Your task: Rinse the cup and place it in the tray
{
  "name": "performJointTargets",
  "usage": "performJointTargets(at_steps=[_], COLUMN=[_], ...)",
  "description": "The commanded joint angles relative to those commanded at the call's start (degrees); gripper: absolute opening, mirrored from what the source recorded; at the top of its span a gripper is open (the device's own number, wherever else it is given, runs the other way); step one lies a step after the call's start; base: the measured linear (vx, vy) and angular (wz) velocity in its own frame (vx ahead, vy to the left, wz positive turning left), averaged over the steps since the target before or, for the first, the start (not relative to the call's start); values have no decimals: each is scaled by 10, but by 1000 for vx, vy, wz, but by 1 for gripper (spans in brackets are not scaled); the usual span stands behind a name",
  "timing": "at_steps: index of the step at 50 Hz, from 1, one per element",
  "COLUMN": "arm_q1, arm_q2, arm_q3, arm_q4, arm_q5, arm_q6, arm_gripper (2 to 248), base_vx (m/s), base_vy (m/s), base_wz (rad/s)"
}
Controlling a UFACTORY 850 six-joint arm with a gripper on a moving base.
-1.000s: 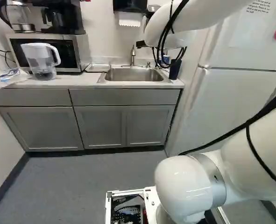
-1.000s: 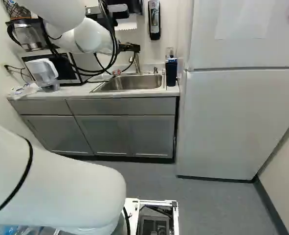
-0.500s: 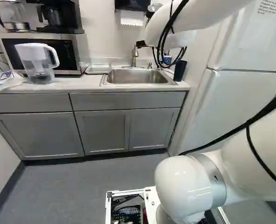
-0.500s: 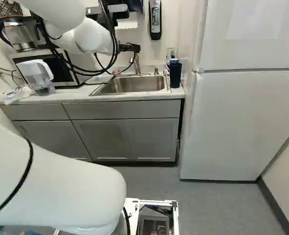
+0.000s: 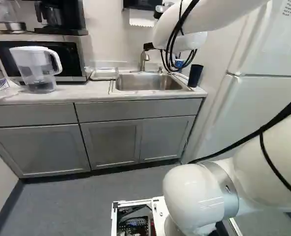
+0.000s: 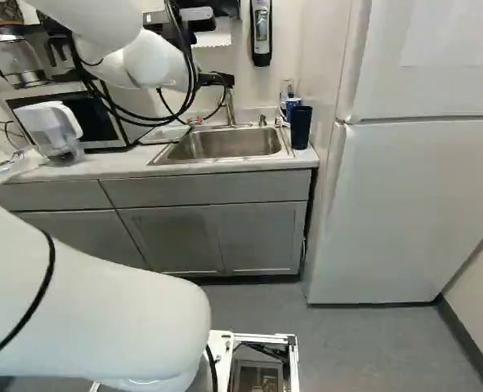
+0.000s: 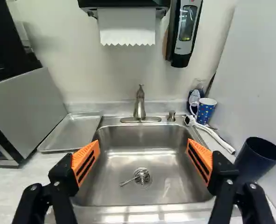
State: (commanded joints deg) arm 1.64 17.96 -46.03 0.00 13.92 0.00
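In the right base view, a black part of my gripper (image 6: 218, 79) shows beyond the white wrist. The wrist view has the gripper (image 7: 142, 161) open, its orange pads wide apart over the steel sink (image 7: 145, 140), nothing between them. A dark blue cup (image 7: 258, 156) stands upright on the counter beside the sink, just beyond one finger. Farther back is a blue dotted mug (image 7: 206, 111). Which one is the task's cup, I cannot tell. On the sink's other side lies a shallow metal tray (image 7: 74, 131), next to the microwave.
A faucet (image 7: 139, 105) rises behind the sink. A white-handled brush (image 7: 215, 135) lies between mug and dark cup. The microwave (image 5: 42, 59) and a water pitcher (image 5: 34, 69) share the counter; the fridge (image 6: 413, 204) borders its other end. Cabinets (image 5: 111, 142) front the counter.
The base has moved forward: counter, sink and fridge appear larger and spread outward in both base views. The arm holds its pose against its lowest joint.
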Motion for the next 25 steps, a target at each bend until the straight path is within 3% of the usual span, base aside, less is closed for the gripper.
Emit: performJointTargets(at_steps=[25], arm_q1=[0], arm_q2=[0], arm_q3=[0], arm_q4=[0], arm_q5=[0], arm_q6=[0], arm_gripper=[247], base_vx=[77], base_vy=[74], base_wz=[-211])
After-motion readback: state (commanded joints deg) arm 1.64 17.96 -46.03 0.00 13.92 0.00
